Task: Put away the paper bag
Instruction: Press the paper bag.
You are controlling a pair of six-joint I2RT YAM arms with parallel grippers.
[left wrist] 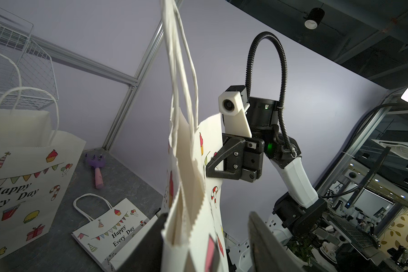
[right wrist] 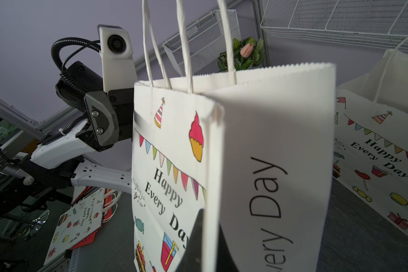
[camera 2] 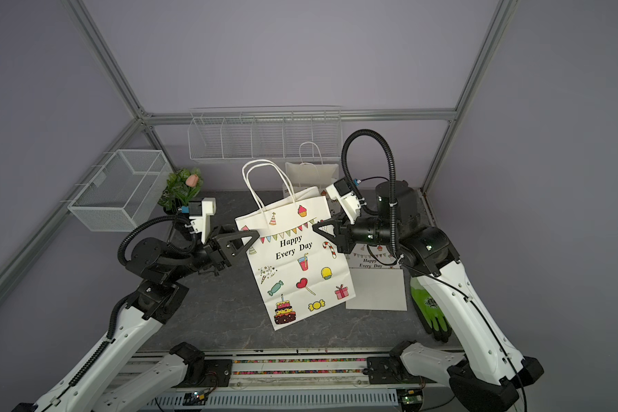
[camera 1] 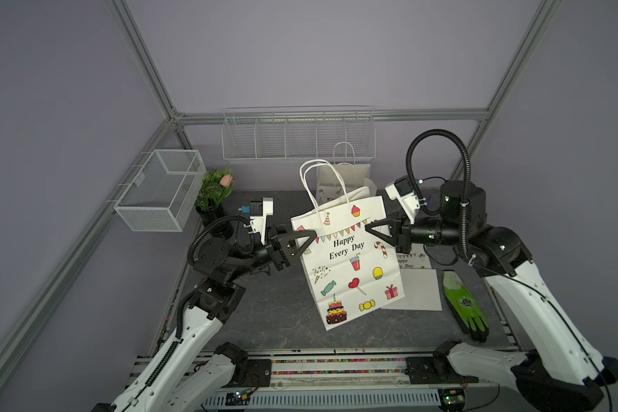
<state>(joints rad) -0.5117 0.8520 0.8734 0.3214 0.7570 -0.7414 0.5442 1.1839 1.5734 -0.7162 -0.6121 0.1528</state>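
right gripper is closest in its wrist view, pressed together on the paper bag side fold. both fingers show, one on each side of the fold. left gripper is spread with the bag's other side edge between its fingers; contact unclear. bag hangs upright between the 2 grippers over mid tabletop, long axis near vertical, handles up. can't tell if its base clears the tabletop.
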